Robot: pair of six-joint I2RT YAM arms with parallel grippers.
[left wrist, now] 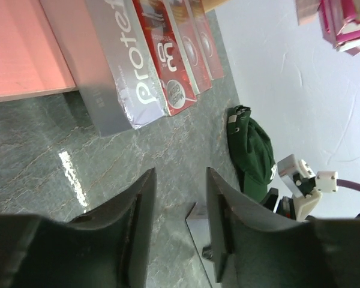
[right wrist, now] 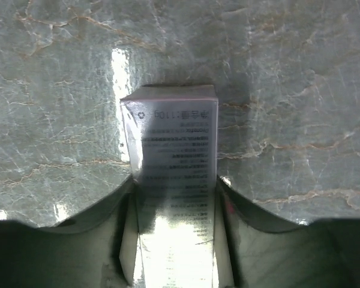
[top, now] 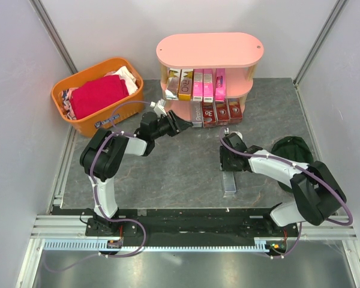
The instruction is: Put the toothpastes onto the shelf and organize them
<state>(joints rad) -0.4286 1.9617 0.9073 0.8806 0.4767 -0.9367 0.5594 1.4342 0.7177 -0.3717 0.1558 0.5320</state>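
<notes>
The pink shelf (top: 210, 49) stands at the back. Its middle tier holds silver, yellow-gold (top: 185, 84) and pink toothpastes (top: 208, 84); its bottom tier holds a silver-grey carton (top: 196, 113) and dark red ones (top: 222, 111). My left gripper (top: 175, 126) is open and empty, just left of the bottom tier. In the left wrist view it (left wrist: 180, 177) faces the silver carton (left wrist: 123, 72) and the red cartons (left wrist: 171, 60). My right gripper (top: 229, 161) is shut on the far end of a silver-grey toothpaste (top: 229, 181) lying on the table. In the right wrist view its fingers (right wrist: 243, 210) flank that carton (right wrist: 174, 150).
An orange basket (top: 78, 123) with a red cloth (top: 99, 95) stands at the back left. A dark green cap (top: 293, 151) lies at the right, also in the left wrist view (left wrist: 252, 153). White walls enclose the grey marble table (top: 180, 168).
</notes>
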